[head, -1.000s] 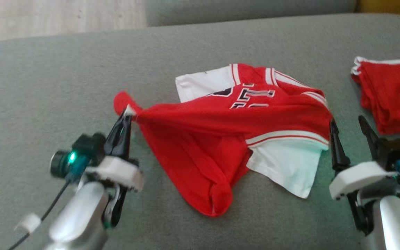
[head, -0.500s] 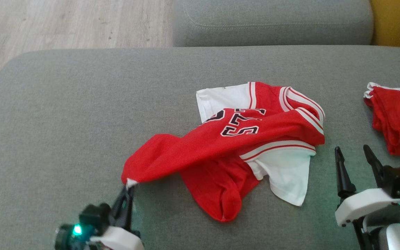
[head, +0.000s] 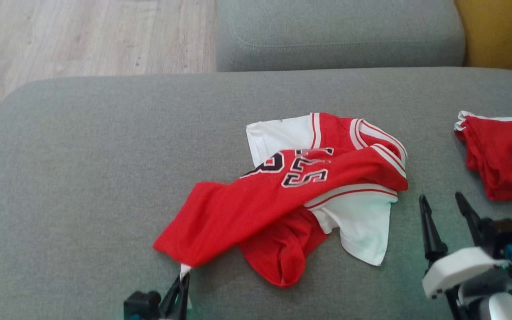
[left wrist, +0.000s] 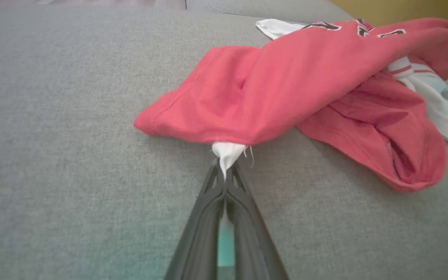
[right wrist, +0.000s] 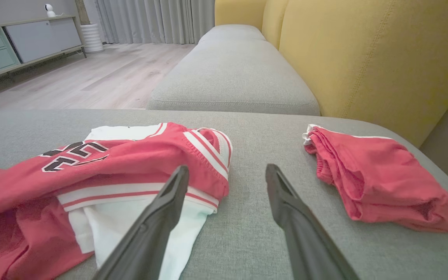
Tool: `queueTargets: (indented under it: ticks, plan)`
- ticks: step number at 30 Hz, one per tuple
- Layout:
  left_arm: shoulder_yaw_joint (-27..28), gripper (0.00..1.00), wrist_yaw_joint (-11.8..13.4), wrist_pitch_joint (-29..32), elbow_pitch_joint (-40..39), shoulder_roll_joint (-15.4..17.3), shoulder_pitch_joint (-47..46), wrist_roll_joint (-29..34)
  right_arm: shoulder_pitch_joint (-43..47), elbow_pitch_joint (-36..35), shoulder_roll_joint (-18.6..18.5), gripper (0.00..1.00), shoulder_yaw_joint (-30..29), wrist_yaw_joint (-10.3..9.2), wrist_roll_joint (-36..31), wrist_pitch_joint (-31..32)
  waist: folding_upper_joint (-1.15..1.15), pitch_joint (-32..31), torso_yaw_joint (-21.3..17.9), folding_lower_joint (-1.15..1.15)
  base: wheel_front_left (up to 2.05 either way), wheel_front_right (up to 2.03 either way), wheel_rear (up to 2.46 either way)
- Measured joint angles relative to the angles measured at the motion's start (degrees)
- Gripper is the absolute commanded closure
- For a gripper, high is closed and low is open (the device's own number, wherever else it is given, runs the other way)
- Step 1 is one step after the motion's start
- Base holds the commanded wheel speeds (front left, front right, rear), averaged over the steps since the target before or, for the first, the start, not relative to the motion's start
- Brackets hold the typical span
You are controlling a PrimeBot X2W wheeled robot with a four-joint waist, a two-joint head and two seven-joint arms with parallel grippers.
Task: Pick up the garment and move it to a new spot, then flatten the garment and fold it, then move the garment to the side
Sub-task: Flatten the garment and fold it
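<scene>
At the bottom, my left gripper (head: 184, 279) pinches tight a small white bit of the garment (head: 282, 195); at the lower right, my right gripper (head: 441, 198) is wide and holds nothing; the garment lies crumpled in the middle of the grey sofa (head: 82, 155); red shorts (head: 505, 164) lie at the right edge.

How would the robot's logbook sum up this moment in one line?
left gripper: shut on jersey corner | right gripper: open, empty | jersey: crumpled on grey cushion | second red garment: apart, right
</scene>
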Motion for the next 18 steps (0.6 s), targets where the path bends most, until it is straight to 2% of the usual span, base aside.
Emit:
queueTargets:
  ticks: [1, 10, 18]
  plan:
    - [0.0, 0.0, -0.2, -0.3, 0.3, -0.2, 0.4, -0.2, 0.4, -0.1, 0.0, 0.0, 0.0, 0.0, 0.2, 0.0, 0.0, -0.3, 0.0, 0.0, 0.0, 0.0, 0.0]
    - [3.0, 0.0, -0.3, -3.4, -3.0, -0.2, 1.8, -1.5, 3.9, -1.1, 0.0, 0.0, 0.4, 0.0, 2.0, -0.3, 0.0, -1.8, 0.3, 0.0, 0.0, 0.0, 0.0]
    - [6.0, 0.0, 2.2, -4.0, -9.0, 1.8, 2.0, -1.5, 4.2, -2.2, 0.0, 0.0, 1.6, 0.0, 2.8, -1.9, 0.0, -3.0, 0.7, 0.0, 0.0, 0.0, 0.0]
